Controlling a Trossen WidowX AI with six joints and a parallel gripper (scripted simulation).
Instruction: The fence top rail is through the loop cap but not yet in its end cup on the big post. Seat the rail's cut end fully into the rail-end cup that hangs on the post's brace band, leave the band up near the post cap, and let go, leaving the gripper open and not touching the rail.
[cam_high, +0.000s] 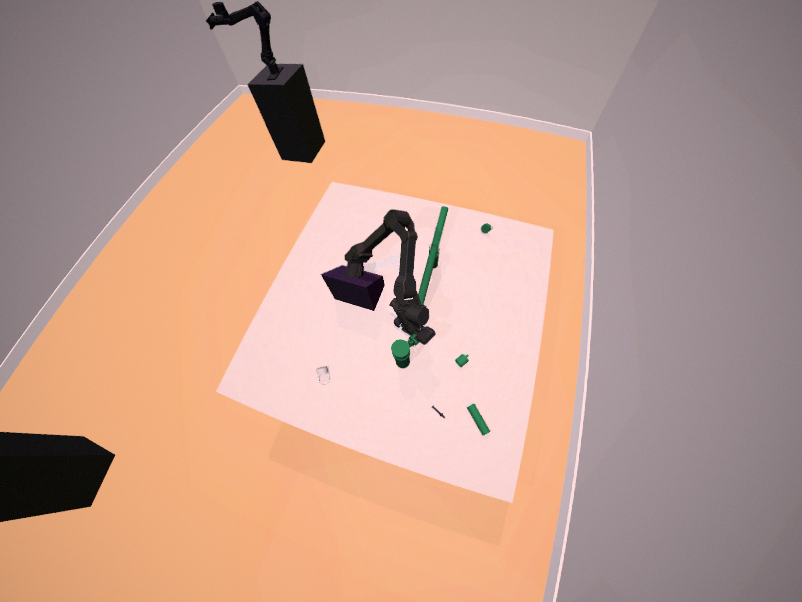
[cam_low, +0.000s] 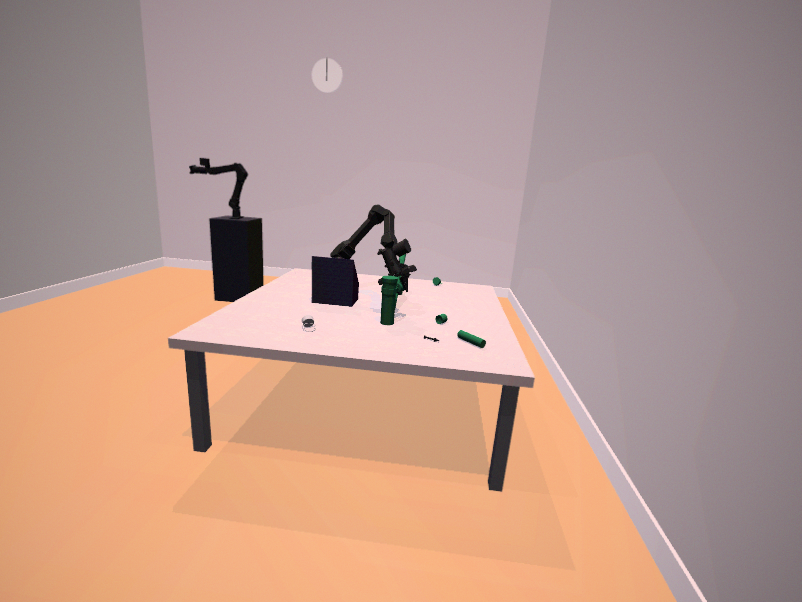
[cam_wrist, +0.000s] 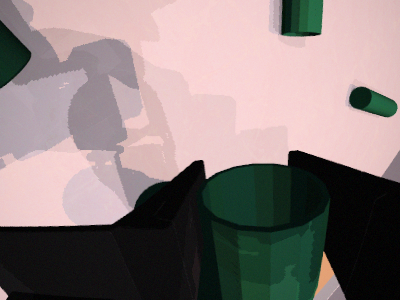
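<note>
My gripper (cam_high: 416, 335) (cam_wrist: 246, 165) is shut on the green rail-end cup (cam_wrist: 270, 260) (cam_high: 413, 339), one finger on each side. The cup's round mouth shows empty in the wrist view. The big green post (cam_high: 401, 358) (cam_low: 387, 309) stands upright beside the gripper, with the brace band (cam_low: 388, 289) high near its cap. The long green rail (cam_high: 438, 228) (cam_low: 402, 259) runs back from near the gripper, past the dark green smaller post (cam_high: 435, 261). Its near end (cam_wrist: 11, 55) shows at the wrist view's upper left, apart from the cup. My wrist hides part of the rail in the top and exterior views.
On the table (cam_high: 291, 336) (cam_low: 246, 330) lie a small green fitting (cam_high: 461, 360) (cam_low: 441, 318) (cam_wrist: 302, 16), a short green pipe (cam_high: 478, 419) (cam_low: 471, 338) (cam_wrist: 375, 103), a dark bolt (cam_high: 438, 411) (cam_low: 430, 338) and a pale clamp (cam_high: 323, 372) (cam_low: 308, 322). A green cap (cam_high: 485, 228) (cam_low: 436, 281) lies farther back.
</note>
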